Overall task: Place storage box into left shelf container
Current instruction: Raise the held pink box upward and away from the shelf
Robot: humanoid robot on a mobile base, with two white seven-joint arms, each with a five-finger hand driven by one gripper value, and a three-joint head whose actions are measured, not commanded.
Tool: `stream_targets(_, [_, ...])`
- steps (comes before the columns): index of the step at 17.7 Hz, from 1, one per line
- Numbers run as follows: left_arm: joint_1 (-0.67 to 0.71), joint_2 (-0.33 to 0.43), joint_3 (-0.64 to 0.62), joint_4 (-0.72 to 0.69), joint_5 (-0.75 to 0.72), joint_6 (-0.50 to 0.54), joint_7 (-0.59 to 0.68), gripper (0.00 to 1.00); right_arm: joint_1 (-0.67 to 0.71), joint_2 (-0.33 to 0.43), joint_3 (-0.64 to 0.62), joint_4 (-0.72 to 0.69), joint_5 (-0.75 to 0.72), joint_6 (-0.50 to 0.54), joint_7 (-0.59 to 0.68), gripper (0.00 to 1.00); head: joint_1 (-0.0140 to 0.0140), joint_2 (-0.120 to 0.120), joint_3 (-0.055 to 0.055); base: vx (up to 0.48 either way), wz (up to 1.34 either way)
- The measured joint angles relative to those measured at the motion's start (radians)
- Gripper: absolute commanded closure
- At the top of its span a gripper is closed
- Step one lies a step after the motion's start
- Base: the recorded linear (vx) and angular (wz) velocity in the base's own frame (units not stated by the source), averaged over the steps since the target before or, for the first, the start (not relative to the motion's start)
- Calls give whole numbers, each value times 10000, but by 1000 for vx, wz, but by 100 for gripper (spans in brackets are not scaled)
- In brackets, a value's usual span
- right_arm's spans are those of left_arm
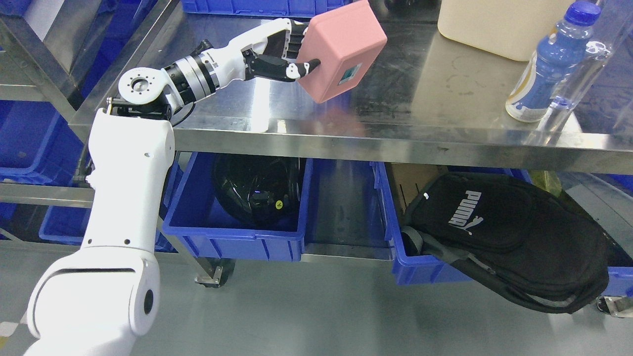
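A pink storage box (341, 49) with a small blue label on its front is held tilted above the steel shelf top (425, 94). My left hand (296, 49) is shut on the box's left side, thumb on the front face and fingers behind it. The left arm comes in from the lower left and reaches over the shelf edge. On the lower shelf at the left stands a blue container (198, 217) with a black helmet (257, 185) in it. The right hand is out of view.
A blue container (395, 227) at the lower right holds a black backpack (504, 237) that hangs over its rim. On the shelf top stand a cream tub (494, 24) and a blue-capped bottle (549, 64). More blue bins (29, 138) sit on a rack at the left.
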Motion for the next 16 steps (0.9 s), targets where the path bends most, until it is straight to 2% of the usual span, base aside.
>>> stream_targets(5, [487,-25,395,-571,2236,26,958,99,0,0,0,0,0,0,0,0,0,0,0,0,0])
stream_targets(7, [1082,-36,394,-1225,2891,47,1906,99,0,0,0,0,0,0,0,0,0,0,0,0,0])
stream_targets(10, [2518,-44,209,-2697,3453,-57,4117,97,0,0,0,0,0,0,0,0,0,0,0,0,0])
stream_targets(16, [4799,-56,-477,-5175,3877,-1535,6650,97,0,0,0,1,0,0,0,0,0,0,0,26,191])
